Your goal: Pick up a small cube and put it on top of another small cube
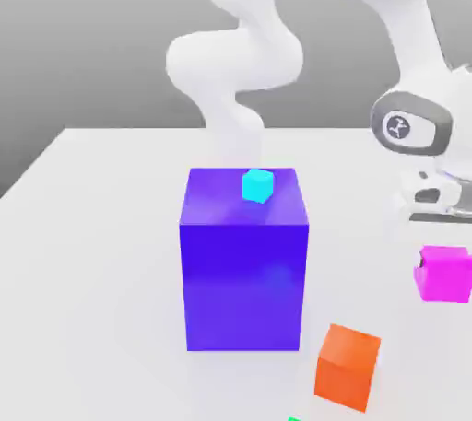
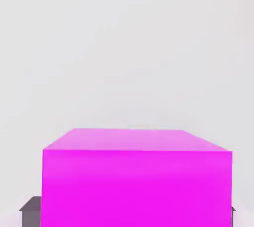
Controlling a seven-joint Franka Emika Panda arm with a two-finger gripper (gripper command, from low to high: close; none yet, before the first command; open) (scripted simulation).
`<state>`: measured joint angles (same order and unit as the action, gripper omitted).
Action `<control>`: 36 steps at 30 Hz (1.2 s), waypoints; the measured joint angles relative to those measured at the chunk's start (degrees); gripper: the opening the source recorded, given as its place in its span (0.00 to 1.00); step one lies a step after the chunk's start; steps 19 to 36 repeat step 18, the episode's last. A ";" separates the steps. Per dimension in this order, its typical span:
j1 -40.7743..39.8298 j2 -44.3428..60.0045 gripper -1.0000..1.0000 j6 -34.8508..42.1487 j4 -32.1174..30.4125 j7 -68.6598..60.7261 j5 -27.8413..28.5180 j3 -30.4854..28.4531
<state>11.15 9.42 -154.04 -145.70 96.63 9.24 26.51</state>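
White tabletop carries 1 tall glossy blue block near the middle of the exterior view, with 1 small cyan cube resting on its top face. Toward the exterior view's right, 1 orange cube sits tilted on the table, apart from the blue block. Further right, the white arm's gripper is clamped on 1 small magenta cube, which hangs clear of the table.
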 joint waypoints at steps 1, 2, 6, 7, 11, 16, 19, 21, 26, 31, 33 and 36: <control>-1.61 0.41 0.00 0.84 1.29 -2.55 -0.30 -0.91; -3.23 0.85 0.00 1.67 2.61 -5.10 -0.55 -1.85; -9.88 2.79 0.00 4.95 7.98 -15.32 -1.41 -5.68; -11.54 3.29 0.00 5.76 9.33 -17.84 -1.56 -6.65; -17.85 5.65 0.00 8.42 14.45 -27.34 -2.14 -10.32; -17.25 13.85 1.00 1.96 16.00 -26.56 1.53 -13.58; -17.25 13.85 1.00 1.96 16.00 -26.56 1.53 -13.58; -17.25 13.85 1.00 1.96 16.00 -26.56 1.53 -13.58; -17.25 13.85 1.00 1.96 16.00 -26.56 1.53 -13.58; -17.25 13.85 1.00 1.96 16.00 -26.56 1.53 -13.58; -17.25 13.85 1.00 1.96 16.00 -26.56 1.53 -13.58; -17.25 13.85 1.00 1.96 16.00 -26.56 1.53 -13.58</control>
